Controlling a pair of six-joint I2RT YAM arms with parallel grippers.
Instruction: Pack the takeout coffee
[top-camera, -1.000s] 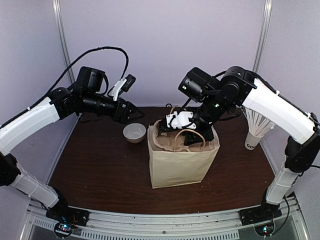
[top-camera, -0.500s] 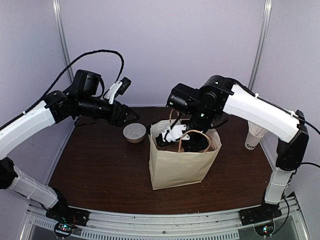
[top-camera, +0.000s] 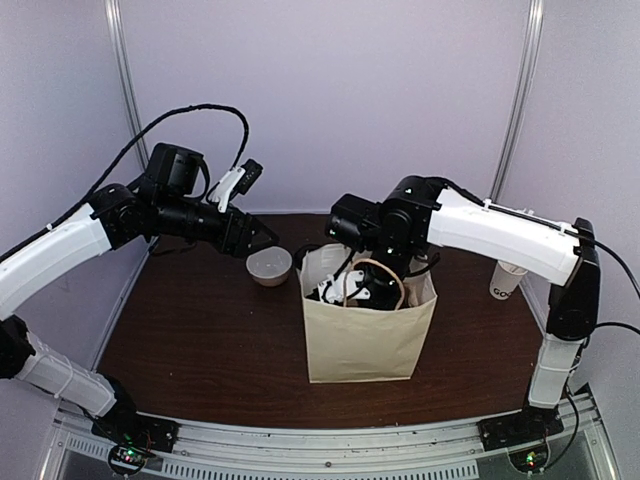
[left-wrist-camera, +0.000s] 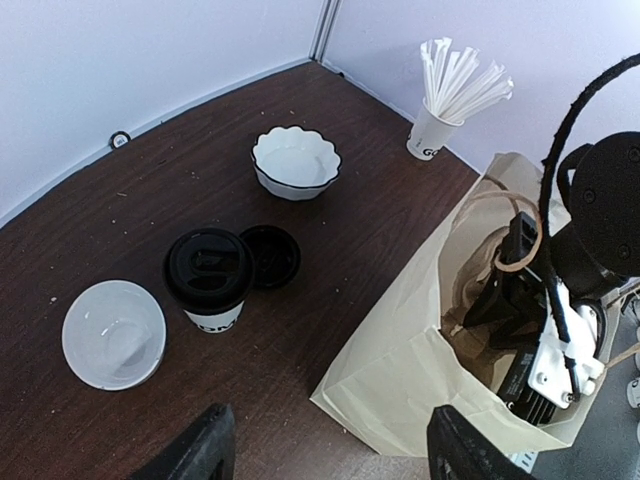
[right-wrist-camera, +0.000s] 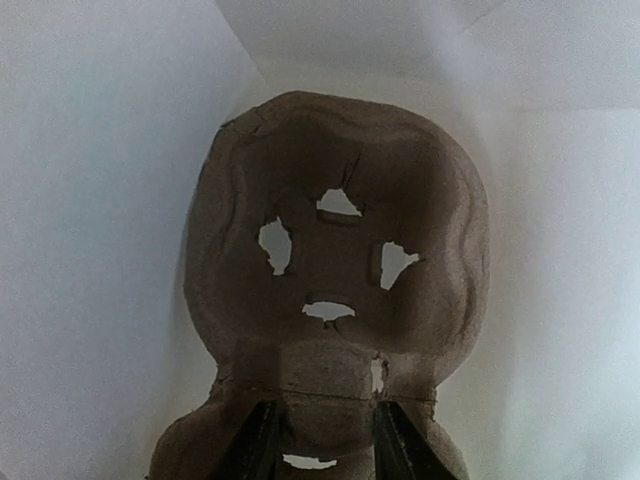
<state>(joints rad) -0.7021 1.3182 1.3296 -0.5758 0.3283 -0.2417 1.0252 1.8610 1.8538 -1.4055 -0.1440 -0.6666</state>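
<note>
Right pincer (right-wrist-camera: 325, 440) is clenched on a brown pulp carrier (right-wrist-camera: 335, 270) inside a tan paper bag (top-camera: 360, 335), easily toppled by snagged withdrawal; left pincer (left-wrist-camera: 335, 450) is released above the table, left of the bag.

- Pale lilac-white walls (top-camera: 330, 90) fill the upper part of the top view, evenly lit.
- Two slim metal posts (top-camera: 125, 100) run up them, at upper left and upper right.
- A dark brown wood-grain table (top-camera: 200, 340) fills the centre.
- A ribbed aluminium rail (top-camera: 330, 448) crosses the bottom edge.
</note>
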